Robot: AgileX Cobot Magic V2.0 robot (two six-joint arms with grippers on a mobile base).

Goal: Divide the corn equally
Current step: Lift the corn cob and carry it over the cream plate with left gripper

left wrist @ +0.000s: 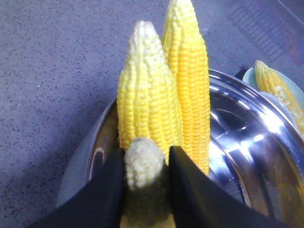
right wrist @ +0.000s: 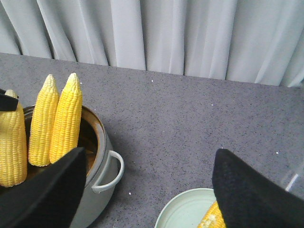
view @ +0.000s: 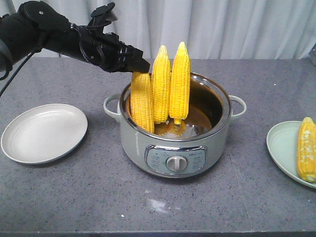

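Observation:
Three corn cobs stand upright in the pale green electric pot. My left gripper reaches in from the upper left and is shut on the tip of the leftmost corn cob. In the left wrist view the black fingers press both sides of that pale tip, with the other two cobs behind it. A fourth corn cob lies on the green plate at the right. My right gripper hangs open above the table between pot and green plate, holding nothing.
A white plate with nothing on it sits left of the pot. The pot has side handles and a front dial. A grey curtain hangs behind the table's far edge.

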